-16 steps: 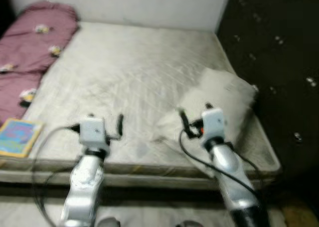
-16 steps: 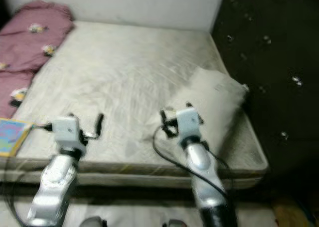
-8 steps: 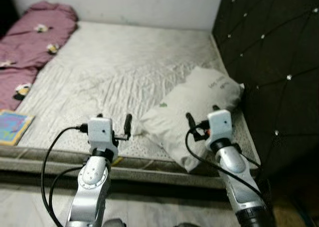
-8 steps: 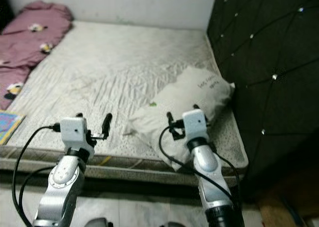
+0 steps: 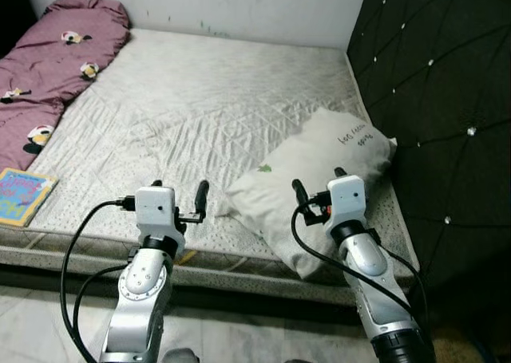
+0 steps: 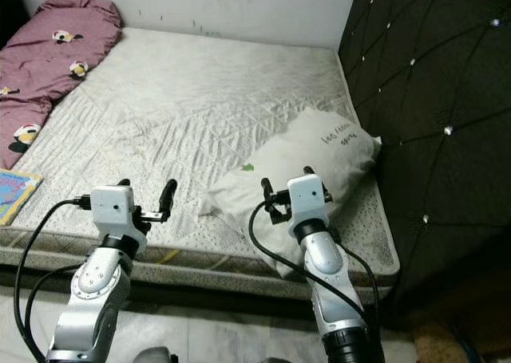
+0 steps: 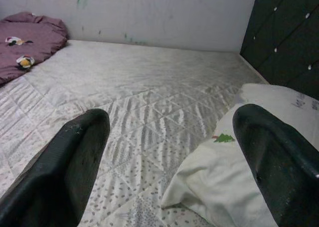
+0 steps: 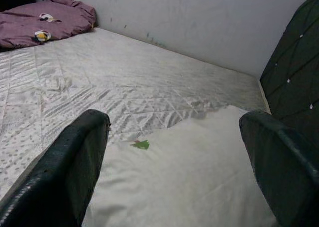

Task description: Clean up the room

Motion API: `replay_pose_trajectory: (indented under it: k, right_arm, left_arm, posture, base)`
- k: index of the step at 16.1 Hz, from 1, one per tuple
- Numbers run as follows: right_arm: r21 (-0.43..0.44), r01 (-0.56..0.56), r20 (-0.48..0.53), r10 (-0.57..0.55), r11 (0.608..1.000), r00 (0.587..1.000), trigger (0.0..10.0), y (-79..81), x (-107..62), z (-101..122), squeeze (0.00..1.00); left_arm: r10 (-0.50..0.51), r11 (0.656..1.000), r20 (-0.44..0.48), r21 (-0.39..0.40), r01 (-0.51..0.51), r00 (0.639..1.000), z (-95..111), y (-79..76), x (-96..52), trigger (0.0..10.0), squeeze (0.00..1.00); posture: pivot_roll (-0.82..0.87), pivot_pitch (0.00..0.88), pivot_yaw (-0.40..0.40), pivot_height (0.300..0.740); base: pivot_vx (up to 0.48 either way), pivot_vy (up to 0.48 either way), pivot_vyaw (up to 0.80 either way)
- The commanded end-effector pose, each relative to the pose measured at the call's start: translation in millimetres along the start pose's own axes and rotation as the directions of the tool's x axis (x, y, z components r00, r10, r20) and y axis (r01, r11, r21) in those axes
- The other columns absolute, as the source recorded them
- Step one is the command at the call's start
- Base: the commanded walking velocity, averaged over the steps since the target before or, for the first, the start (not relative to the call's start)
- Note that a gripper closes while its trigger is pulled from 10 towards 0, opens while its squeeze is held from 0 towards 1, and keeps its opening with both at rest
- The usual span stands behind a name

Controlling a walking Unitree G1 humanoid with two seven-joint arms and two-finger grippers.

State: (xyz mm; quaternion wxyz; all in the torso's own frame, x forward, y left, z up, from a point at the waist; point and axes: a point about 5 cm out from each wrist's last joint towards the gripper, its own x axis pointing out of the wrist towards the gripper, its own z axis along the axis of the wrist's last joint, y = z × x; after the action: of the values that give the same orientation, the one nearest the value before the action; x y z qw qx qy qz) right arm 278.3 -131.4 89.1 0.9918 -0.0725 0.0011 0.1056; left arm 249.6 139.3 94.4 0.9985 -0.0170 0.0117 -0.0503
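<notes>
**Robot settles in front of the pillow, nothing gripped yet**

The view is sharp now where a second ago it smeared, and the whole scene has shifted, so the robot has stepped and steadied rather than anything on the bed moving. The white pillow (image 5: 315, 191) lies at the lower right of the mattress (image 5: 200, 108), against the dark headboard (image 5: 431, 84), overhanging the near edge. That looks like the first thing to tidy. Both arms are raised, forearms angled up toward the bed. The right gripper (image 5: 318, 185) hovers just over the pillow's near end, jaws spread, empty. The left gripper (image 5: 179, 194) hangs over the mattress edge, jaws likewise apart. A purple blanket (image 5: 48, 68) sits upper left; a picture book (image 5: 22, 195) lies at the left edge.
</notes>
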Motion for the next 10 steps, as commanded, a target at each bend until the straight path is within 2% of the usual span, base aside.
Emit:
replay_pose_trajectory:
  k: [1, 10]
  right_arm:
    - [-0.009, 0.019, -0.002, -0.019, 1.000, 1.000, 10.0, -4.8, 0.4, 0.3, 0.00]
    - [0.012, 0.019, 0.011, -0.019, 1.000, 1.000, 10.0, -5.5, 2.6, 0.5, 0.00]
  left_arm:
    - [-0.018, 1.000, 0.025, -0.004, 0.018, 1.000, 5.1, -1.1, 0.4, 10.0, 0.00]
    - [-0.030, 1.000, 0.019, -0.005, 0.030, 0.999, 4.7, -2.4, 2.4, 10.0, 0.00]
  posture:
    - [0.00, 0.000, -0.058, 0.740]
    - [0.00, 0.000, -0.056, 0.740]
  base:
    - [0.356, 0.000, 0.00]
    - [0.358, 0.000, 0.00]
